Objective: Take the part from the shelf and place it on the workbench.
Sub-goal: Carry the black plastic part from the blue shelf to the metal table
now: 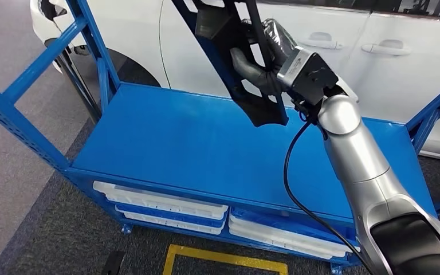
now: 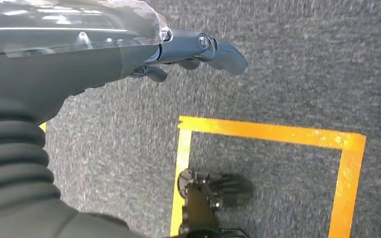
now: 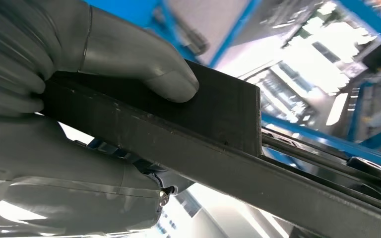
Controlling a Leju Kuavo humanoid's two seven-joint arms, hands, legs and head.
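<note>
Head view: a long black part (image 1: 252, 86) was gripped by the right hand (image 1: 263, 71) above the blue bench (image 1: 177, 149). Nothing was held by the left hand (image 2: 198, 49), fingers loosely extended.

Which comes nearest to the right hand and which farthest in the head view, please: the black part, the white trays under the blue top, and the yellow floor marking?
1. The black part, gripped in the right hand above the blue top.
2. The white trays, on the shelf beneath the blue top.
3. The yellow floor marking, on the carpet in front.
</note>
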